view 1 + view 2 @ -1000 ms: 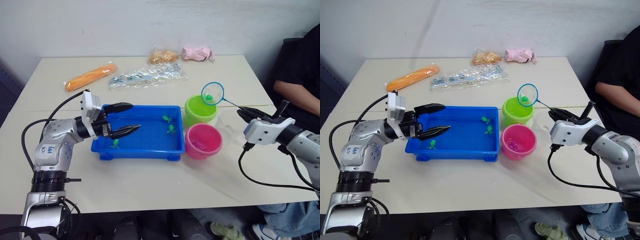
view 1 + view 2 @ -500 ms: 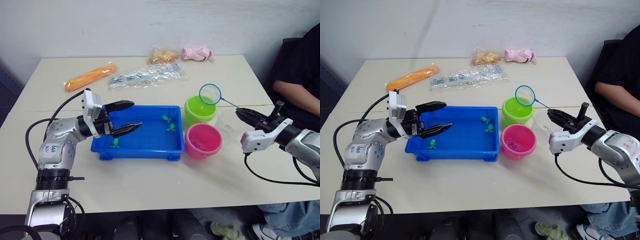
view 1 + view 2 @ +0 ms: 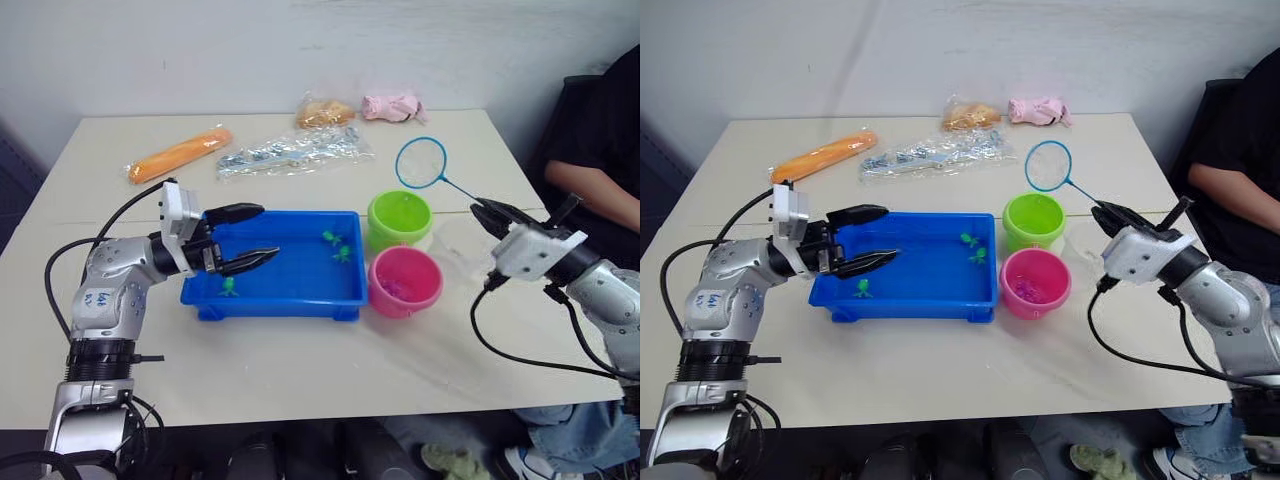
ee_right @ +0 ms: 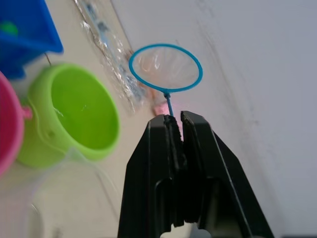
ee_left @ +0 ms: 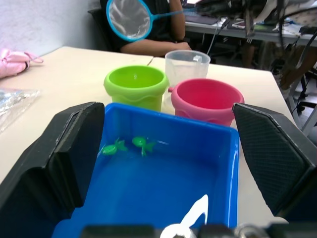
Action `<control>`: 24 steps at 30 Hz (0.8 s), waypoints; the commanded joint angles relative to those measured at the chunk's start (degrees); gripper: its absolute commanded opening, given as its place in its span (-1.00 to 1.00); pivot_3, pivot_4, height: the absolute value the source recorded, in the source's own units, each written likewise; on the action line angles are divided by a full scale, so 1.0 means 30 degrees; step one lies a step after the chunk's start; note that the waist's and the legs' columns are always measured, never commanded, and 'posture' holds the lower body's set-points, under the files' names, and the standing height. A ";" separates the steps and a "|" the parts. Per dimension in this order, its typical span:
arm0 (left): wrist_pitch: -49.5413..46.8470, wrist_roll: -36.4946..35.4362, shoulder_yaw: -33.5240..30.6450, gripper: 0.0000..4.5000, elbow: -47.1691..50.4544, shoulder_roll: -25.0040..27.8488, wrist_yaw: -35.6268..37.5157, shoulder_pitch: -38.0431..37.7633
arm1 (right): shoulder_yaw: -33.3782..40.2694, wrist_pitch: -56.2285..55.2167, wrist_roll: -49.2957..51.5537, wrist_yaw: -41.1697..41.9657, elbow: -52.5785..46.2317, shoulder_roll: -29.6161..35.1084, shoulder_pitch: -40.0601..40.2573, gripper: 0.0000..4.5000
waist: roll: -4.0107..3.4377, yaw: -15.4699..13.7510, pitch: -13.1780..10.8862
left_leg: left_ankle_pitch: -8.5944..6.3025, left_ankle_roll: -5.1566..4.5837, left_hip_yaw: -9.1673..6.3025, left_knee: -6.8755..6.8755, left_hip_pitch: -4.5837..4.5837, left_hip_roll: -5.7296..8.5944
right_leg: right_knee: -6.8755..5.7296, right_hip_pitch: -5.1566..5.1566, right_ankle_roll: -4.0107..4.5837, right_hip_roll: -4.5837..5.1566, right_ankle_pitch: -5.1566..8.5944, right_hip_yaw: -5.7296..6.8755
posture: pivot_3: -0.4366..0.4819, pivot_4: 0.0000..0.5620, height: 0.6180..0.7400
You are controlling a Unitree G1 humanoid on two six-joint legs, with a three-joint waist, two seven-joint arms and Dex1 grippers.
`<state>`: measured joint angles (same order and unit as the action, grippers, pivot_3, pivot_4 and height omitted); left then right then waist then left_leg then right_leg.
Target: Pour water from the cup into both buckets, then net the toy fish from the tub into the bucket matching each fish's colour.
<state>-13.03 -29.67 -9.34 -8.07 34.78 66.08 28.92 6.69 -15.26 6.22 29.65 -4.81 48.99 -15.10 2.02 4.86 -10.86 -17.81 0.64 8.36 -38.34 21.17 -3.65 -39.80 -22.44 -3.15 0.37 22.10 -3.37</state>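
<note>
Left gripper [image 3: 243,238] hangs spread wide over my near-left end of the tub [image 3: 300,300], holding nothing. Right gripper [image 4: 173,121] pinches the net [image 3: 421,163] by its handle; the hoop rides empty in the air just past the green bucket [image 3: 399,219]. Three green fish [image 3: 231,287] remain in the tub, two of them [image 5: 130,145] at its right end. Pink bucket [image 3: 405,281] already holds something pinkish, likely fish. Cup [image 5: 186,64] stands right of the buckets; pouring looks done, water level I cannot judge. I reckon three green catches are left. A person [image 3: 1240,180] sits far right.
</note>
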 commanded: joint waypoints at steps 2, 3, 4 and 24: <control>0.0544 -0.0272 -0.1397 0.97 0.0017 0.1053 0.0397 -0.1023 | -0.0597 1.0963 0.9509 0.2277 -0.5567 0.0373 -0.0646 -1.00 | -0.0001 -0.0017 0.0000 | 0.0002 -0.0005 -0.0010 -0.0008 0.0006 -0.0001 | -0.0008 -0.0001 0.0000 0.0008 0.0000 0.0007 | -0.05 -0.47 1.00; 0.0631 -0.0246 -0.1550 0.97 -0.0017 0.1262 0.0471 -0.1278 | -0.1004 1.2730 1.0418 0.2288 -0.6459 0.0487 -0.0845 -1.00 | -0.0001 -0.0004 0.0000 | 0.0002 -0.0005 -0.0013 0.0002 0.0005 -0.0003 | -0.0005 -0.0002 0.0000 0.0011 0.0000 0.0007 | -0.05 -0.47 1.00; 0.0705 -0.0254 -0.1630 0.97 -0.0041 0.1395 0.0513 -0.1436 | -0.1179 1.3993 1.0996 0.2180 -0.7052 0.0535 -0.1021 -1.00 | 0.0000 -0.0016 0.0000 | 0.0002 -0.0005 -0.0017 0.0008 0.0002 -0.0008 | -0.0006 -0.0003 0.0001 0.0013 0.0000 0.0009 | -0.05 -0.47 1.00; 0.0208 -0.0487 -0.2131 0.97 0.1957 0.2064 -0.0143 -0.3158 | -0.3482 2.9213 1.5743 -0.2286 -0.9431 -0.1751 -0.5656 -1.00 | 0.0014 0.0021 0.0006 | 0.0004 -0.0018 -0.0045 0.0053 0.0048 0.0004 | 0.0077 -0.0015 0.0001 0.0034 0.0000 0.0045 | -0.05 -0.47 1.00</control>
<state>-12.59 -30.02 -14.98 -4.05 40.40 65.68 19.39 -4.45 70.42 52.35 23.35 -31.60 43.81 -30.92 2.06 4.92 -10.84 -17.79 0.59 8.23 -38.17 21.31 -3.63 -39.57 -22.50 -3.15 0.47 22.10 -3.23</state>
